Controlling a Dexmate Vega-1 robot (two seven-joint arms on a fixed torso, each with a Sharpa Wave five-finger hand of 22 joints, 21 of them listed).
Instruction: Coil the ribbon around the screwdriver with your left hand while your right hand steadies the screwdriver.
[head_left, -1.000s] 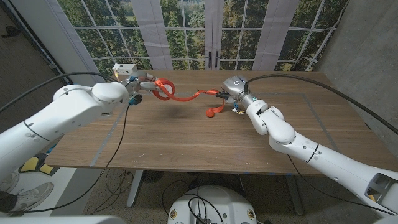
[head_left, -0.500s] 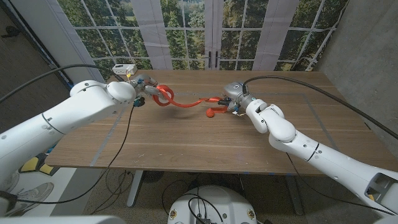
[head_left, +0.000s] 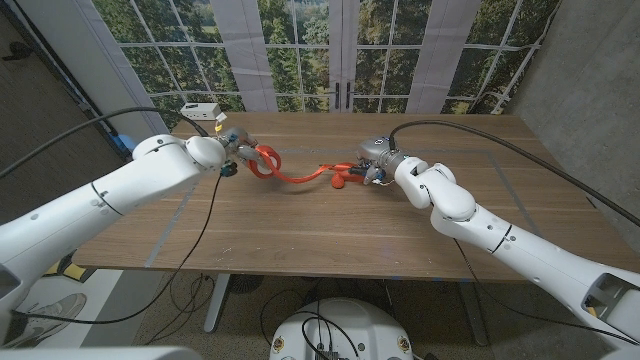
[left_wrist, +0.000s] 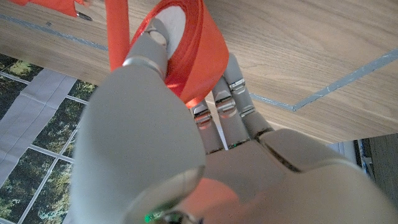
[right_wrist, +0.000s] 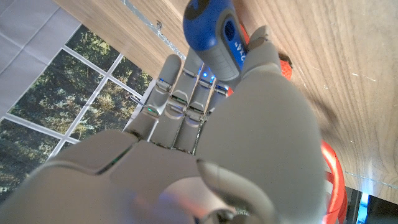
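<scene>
Ribbon (head_left: 290, 171), orange, runs slack over the wooden table (head_left: 330, 220) from left hand (head_left: 236, 153) to screwdriver (head_left: 362, 170). Left hand fingers (left_wrist: 233, 93) pressed together, a roll of ribbon held against them, thumb on top. Right hand (head_left: 382, 160) grips the blue handle, fingers curled tight around it, ribbon bunched just beside.

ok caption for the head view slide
Left hand holds the red ribbon while right hand grips the screwdriver over the wooden table.
</scene>
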